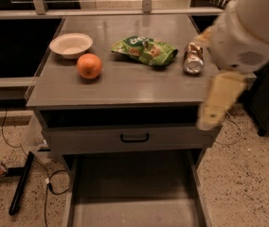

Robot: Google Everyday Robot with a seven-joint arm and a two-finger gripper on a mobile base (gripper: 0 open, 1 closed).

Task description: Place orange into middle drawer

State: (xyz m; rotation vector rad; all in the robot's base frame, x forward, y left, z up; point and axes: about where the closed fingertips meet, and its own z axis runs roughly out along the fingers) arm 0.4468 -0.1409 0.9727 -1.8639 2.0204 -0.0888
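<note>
The orange (89,65) sits on the left part of the grey cabinet top (125,86), just in front of a white bowl (71,45). The middle drawer (134,197) is pulled out at the bottom of the view, and its flat grey floor holds nothing. My arm (248,27) comes in from the upper right. My gripper (217,100) hangs over the cabinet's front right corner, well to the right of the orange and not touching it.
A green snack bag (145,49) and a shiny metal can (193,59) lie on the cabinet top at centre and right. A grey drawer front with a black handle (134,137) sits above the open drawer. Cables and a black bar (21,183) lie on the speckled floor at the left.
</note>
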